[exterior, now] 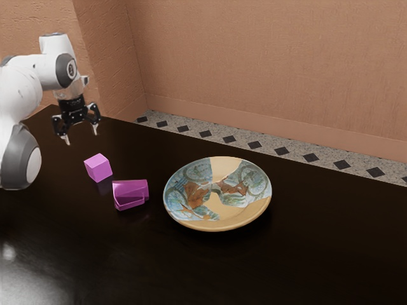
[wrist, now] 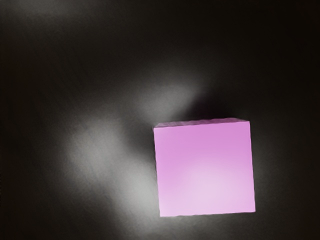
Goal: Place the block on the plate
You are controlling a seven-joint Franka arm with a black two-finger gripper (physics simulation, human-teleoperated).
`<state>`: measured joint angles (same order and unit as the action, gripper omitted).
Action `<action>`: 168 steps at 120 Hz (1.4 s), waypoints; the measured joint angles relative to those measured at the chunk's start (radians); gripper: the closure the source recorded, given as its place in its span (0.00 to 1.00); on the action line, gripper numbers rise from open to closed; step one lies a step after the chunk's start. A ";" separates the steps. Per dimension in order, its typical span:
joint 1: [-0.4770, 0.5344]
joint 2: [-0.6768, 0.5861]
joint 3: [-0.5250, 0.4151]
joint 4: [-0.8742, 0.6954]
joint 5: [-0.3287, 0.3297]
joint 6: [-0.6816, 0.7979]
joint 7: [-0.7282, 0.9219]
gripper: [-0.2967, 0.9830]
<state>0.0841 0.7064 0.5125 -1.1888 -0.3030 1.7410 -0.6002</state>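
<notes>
- Gripper (exterior: 81,136) released, fingers spread apart, raised above the table (exterior: 280,267)
- Pink block (exterior: 98,168) on the table, below the gripper and apart from it
- Purple cup-like piece (exterior: 130,193) between block and patterned plate (exterior: 217,193), on the table

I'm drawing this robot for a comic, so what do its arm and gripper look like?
The arm has smooth, rounded white casings, with dark grey bands around its joints; the large lower joint has a pale round cap. The gripper is black, a wide body with two fingers ending in narrow, pale tips. I can make out no cables.
</notes>
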 joint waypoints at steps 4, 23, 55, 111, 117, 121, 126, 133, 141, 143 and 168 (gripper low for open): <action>0.000 0.014 0.014 0.006 -0.010 0.003 -0.015 0.23; -0.002 0.063 0.033 0.013 -0.055 0.023 -0.077 0.23; -0.004 0.127 0.028 0.013 -0.141 0.082 -0.149 0.23; -0.005 0.158 0.031 0.013 -0.172 0.173 -0.188 0.23; -0.002 0.158 0.029 0.012 -0.171 0.180 -0.189 0.23; 0.001 0.156 0.027 0.011 -0.170 0.182 -0.190 0.23; 0.003 0.155 0.026 0.010 -0.168 0.185 -0.190 0.23; 0.004 0.154 0.024 0.007 -0.167 0.187 -0.191 0.23; 0.007 0.150 0.020 -0.001 -0.167 0.189 -0.191 0.23; 0.008 0.149 0.018 -0.005 -0.167 0.189 -0.191 0.23; 0.008 0.146 -0.005 -0.035 -0.166 0.200 -0.192 0.23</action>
<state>0.0926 0.8522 0.5070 -1.2241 -0.4690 1.9413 -0.7922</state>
